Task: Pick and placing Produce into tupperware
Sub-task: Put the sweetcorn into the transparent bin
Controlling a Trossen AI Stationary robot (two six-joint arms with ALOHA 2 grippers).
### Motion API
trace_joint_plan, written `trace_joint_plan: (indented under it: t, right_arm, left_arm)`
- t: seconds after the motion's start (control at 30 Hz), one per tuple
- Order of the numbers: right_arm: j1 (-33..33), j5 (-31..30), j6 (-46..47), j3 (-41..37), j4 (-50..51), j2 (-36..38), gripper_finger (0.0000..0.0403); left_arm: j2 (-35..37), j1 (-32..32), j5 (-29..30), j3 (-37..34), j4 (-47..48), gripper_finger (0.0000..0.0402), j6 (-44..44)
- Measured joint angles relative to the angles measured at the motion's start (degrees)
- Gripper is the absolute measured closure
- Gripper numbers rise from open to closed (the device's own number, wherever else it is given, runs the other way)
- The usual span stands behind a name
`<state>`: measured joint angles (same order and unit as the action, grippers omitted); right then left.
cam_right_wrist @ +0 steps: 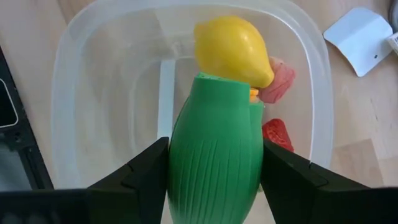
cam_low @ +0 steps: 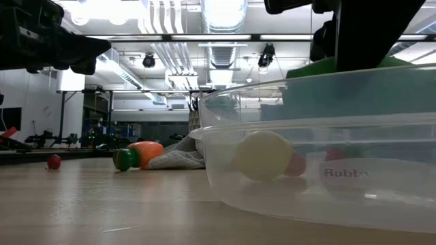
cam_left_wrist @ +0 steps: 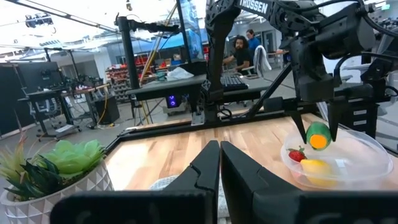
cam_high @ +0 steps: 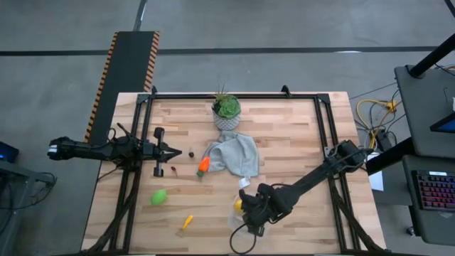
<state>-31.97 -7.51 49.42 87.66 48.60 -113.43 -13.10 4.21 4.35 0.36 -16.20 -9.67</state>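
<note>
Your right gripper (cam_right_wrist: 214, 180) hangs directly over the tupperware (cam_right_wrist: 93, 74), its jaws opening around a ribbed green oval piece (cam_right_wrist: 214, 149) whose orange end shows in the left wrist view. The tupperware sits near the front edge of the tabletop (cam_high: 298, 142), in front of the grey cloth (cam_high: 234, 155). Inside it you can see a yellow lemon (cam_right_wrist: 231, 50) and red berries (cam_right_wrist: 277, 134) lying on the bottom beside the lemon. Your left gripper (cam_high: 173, 151) waits at the left side of the tabletop, well apart from the container, with its jaws closed on nothing and the two fingers (cam_left_wrist: 202, 171) pressed together. Still out on the tabletop are a carrot (cam_high: 203, 166) touching the left edge of the cloth, a green oval (cam_high: 158, 197) farther toward the front left, a small yellow-orange piece (cam_high: 186, 222) near the front edge, and tiny dark berries (cam_high: 190, 152) just ahead of the left gripper. A potted plant (cam_high: 226, 110) stands at the back, behind the cloth.
</note>
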Motion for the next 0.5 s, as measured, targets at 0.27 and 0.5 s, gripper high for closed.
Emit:
trace_joint_plan:
  t: [0.27, 0.5]
  right_arm:
    - [0.01, 0.0, 0.03, -0.09, -0.13, -0.02, 0.0186]
    - [0.01, 0.0, 0.07, -0.09, -0.28, -0.02, 0.0147]
  left_arm:
    - [0.0, 0.0, -0.01, 0.0, -0.08, 0.0402, -0.01]
    - [0.0, 0.0, -0.02, 0.0, -0.08, 0.0402, -0.02]
